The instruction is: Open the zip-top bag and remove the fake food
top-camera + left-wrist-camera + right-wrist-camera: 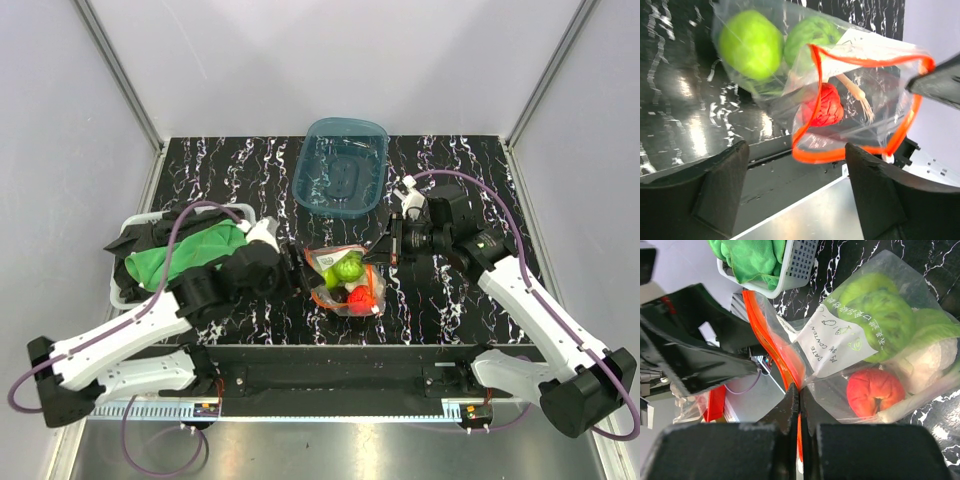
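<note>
**Ana:** The tabletop [220, 170] is black with white streaks. Pale walls [350, 60] stand around it.

**Ben:** Where is the zip-top bag [345, 278]?

**Ana:** In the middle of the tabletop, near the front edge, between the two arms. Its orange zip strip [810, 155] makes a wide loop, so the mouth is open.

**Ben:** Is the fake food [875, 390] out?

**Ana:** No, it is all inside the bag. I see a green apple [750, 45], a green ridged piece [812, 35], a red piece [822, 105] and a white piece [930, 360].

**Ben:** Who holds the bag?

**Ana:** The right end effector [797, 400]. Its fingers are pressed together on the orange strip. The left end effector [796, 152] holds nothing. Its two fingers [720, 185] are spread wide, and the open mouth of the bag is just in front of them.

**Ben:** What else is there?

**Ana:** A teal tub [340, 165] sits behind the bag, near the back wall. A white basket [125, 295] is on the left side with a green cloth [190, 255] in it.
</note>
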